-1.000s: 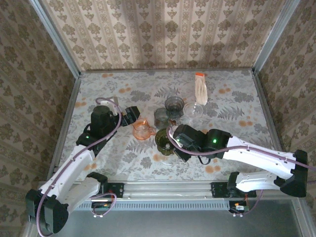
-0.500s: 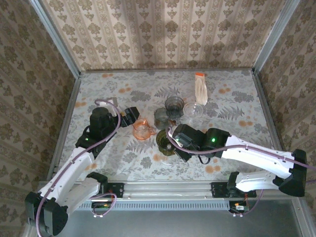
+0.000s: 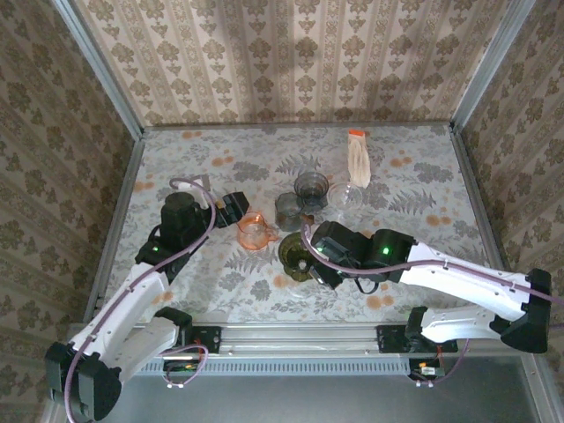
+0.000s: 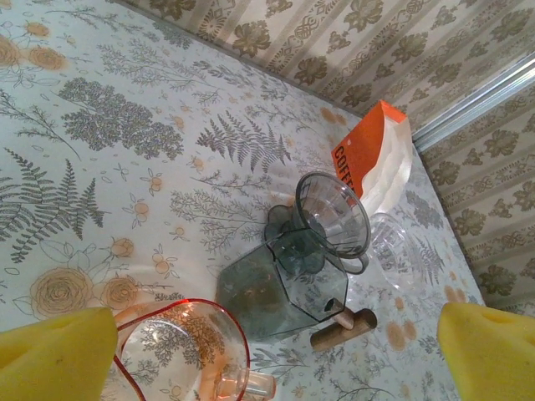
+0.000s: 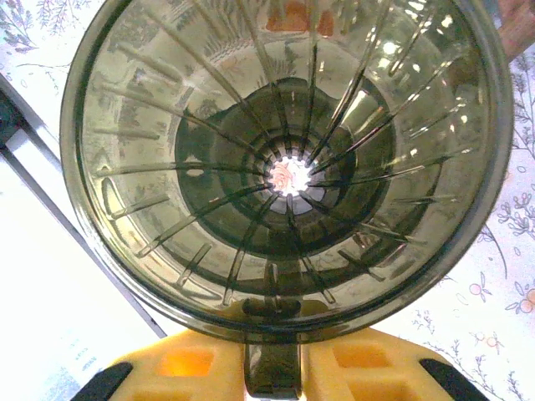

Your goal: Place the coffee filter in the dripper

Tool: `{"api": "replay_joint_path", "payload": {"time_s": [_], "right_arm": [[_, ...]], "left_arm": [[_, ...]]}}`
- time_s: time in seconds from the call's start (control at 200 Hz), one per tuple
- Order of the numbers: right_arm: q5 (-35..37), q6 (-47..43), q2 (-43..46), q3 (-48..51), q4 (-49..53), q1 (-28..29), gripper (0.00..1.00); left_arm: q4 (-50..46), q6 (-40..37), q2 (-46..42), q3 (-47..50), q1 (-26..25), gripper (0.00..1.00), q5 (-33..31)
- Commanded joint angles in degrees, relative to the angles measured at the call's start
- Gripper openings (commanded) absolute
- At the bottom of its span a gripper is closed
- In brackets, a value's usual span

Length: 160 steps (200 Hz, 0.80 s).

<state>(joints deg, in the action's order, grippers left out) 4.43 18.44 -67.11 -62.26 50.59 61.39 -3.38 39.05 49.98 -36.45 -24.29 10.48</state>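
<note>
The dark smoked ribbed dripper (image 5: 288, 167) hangs off the table in my right gripper (image 5: 272, 378), which is shut on the dripper's handle (image 5: 272, 372) between yellow pads (image 5: 184, 368). From above, the dripper (image 3: 295, 254) is at centre front beside my right gripper (image 3: 310, 261). The coffee filter pack (image 3: 358, 159), white with an orange top, lies at the back right; it also shows in the left wrist view (image 4: 376, 159). My left gripper (image 3: 236, 207) is open, its yellow fingers (image 4: 54, 347) wide apart above an orange glass cup (image 4: 180, 351).
The orange glass cup (image 3: 255, 231) stands left of centre. Behind it are a grey-green hexagonal glass vessel (image 4: 284, 280) with a wooden handle (image 4: 343, 326), a grey glass dripper (image 4: 332, 217) and a clear glass piece (image 3: 345, 195). Metal rails edge the table.
</note>
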Motion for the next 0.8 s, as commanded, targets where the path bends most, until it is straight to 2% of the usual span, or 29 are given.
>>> {"api": "replay_joint_path", "payload": {"time_s": [0.0, 0.105, 0.23, 0.39, 0.555, 0.795], "right_arm": [[-0.08, 1.67, 0.82, 1.35, -0.58, 0.64, 0.24], [0.69, 1.77, 0.84, 1.83, -1.14, 1.53, 0.27], [0.69, 2.17, 0.77, 2.39, -2.06, 1.94, 0.48], [0.93, 2.82, 0.94, 3.14, -3.74, 1.92, 0.50], [1.53, 2.59, 0.27, 2.85, -4.71, 1.90, 0.45], [2.43, 2.84, -0.42, 2.23, -4.47, 1.90, 0.44]], "left_arm": [[1.09, 0.05, -0.45, 0.41, 0.40, 1.00, 0.27], [1.25, 0.32, -0.22, 0.59, 0.61, 1.00, 0.32], [1.61, 0.50, 0.19, 0.67, 0.74, 1.00, 0.57], [1.71, 0.59, 0.45, 0.68, 0.82, 1.00, 0.70], [1.71, 0.68, 0.59, 0.68, 0.92, 1.00, 0.75], [1.44, 0.63, 0.49, 0.59, 1.00, 1.00, 0.91]]}}
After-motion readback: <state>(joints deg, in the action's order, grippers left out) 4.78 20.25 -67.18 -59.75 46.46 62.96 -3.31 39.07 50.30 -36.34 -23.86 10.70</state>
